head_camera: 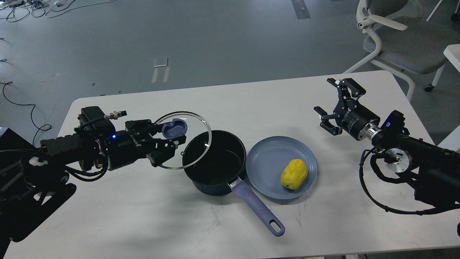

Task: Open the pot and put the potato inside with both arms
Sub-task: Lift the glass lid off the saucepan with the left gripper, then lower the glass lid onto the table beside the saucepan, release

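A dark pot [215, 165] with a purple handle [258, 210] stands open in the middle of the white table. My left gripper [172, 138] is shut on the blue knob [174, 128] of the glass lid [183, 140] and holds the lid in the air, left of the pot and overlapping its left rim. A yellow potato [294, 174] lies on a blue plate [267, 163] right of the pot. My right gripper [332, 104] is open and empty above the table, to the upper right of the plate.
The white table [230, 104] reaches its far edge behind the pot. A white-framed grey chair [399, 39] stands beyond the far right corner. Cables lie on the floor at the far left.
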